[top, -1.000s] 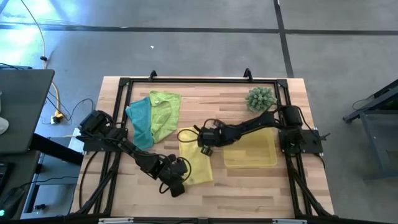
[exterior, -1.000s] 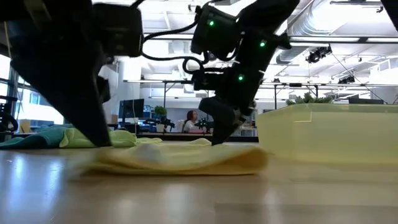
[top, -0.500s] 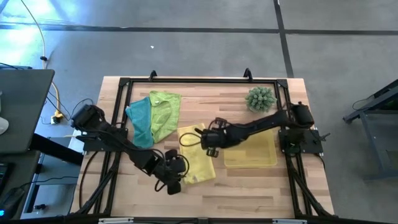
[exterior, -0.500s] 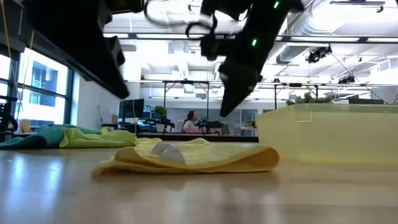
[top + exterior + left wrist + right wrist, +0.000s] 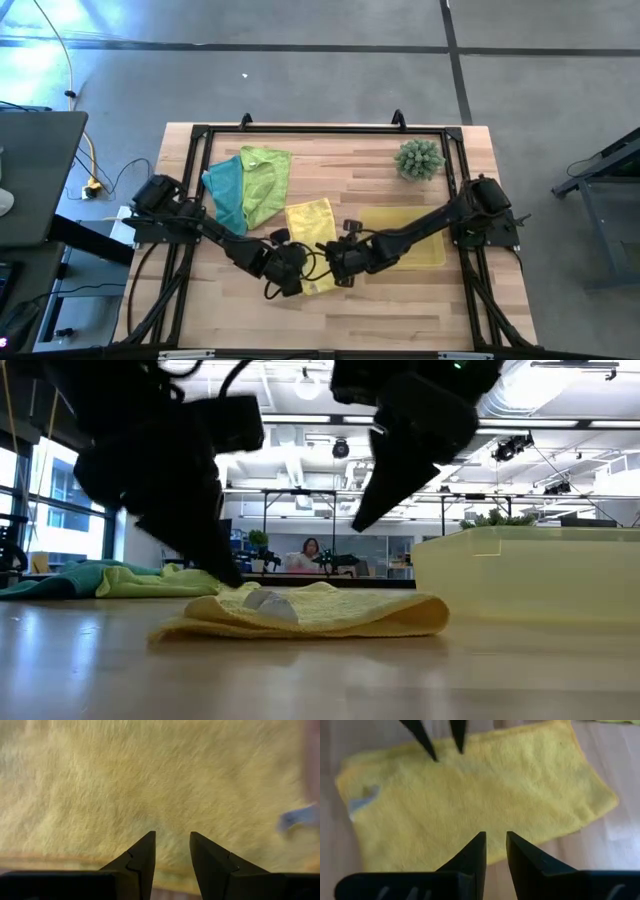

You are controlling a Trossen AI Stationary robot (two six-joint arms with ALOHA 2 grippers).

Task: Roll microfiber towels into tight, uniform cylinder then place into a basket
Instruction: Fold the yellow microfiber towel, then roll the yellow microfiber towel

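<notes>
Two grippers are working at the near end of the yellow towel (image 5: 312,232) in the overhead view: the left gripper (image 5: 287,277) is reaching in from the left, the right gripper (image 5: 340,268) from the right, and they are sitting close together at the towel's front edge. Teal towel (image 5: 226,190) and green towel (image 5: 265,178) are lying bunched together toward the back left, well apart from this work. Beside the yellow towel, the basket (image 5: 432,252) is waiting with nothing rolled in it, under the right arm.

At table height, the yellow towel (image 5: 310,615) is lying folded and low, not yet a cylinder. Both arms are hanging dark above it, the left one reaching down to its near end.

Through the left wrist camera, the left gripper (image 5: 172,851) is hovering just over the yellow pile with its jaws a little apart and nothing between them.

Through the right wrist camera, the right gripper (image 5: 495,847) is sitting above the towel's edge, jaws narrowly parted and holding nothing; the left arm's fingertips (image 5: 426,742) are showing at the far edge.

My worry: with neither gripper pinching the cloth, a roll started now could slip, skew, or come out loose, and the two crowded grippers could bump each other.
</notes>
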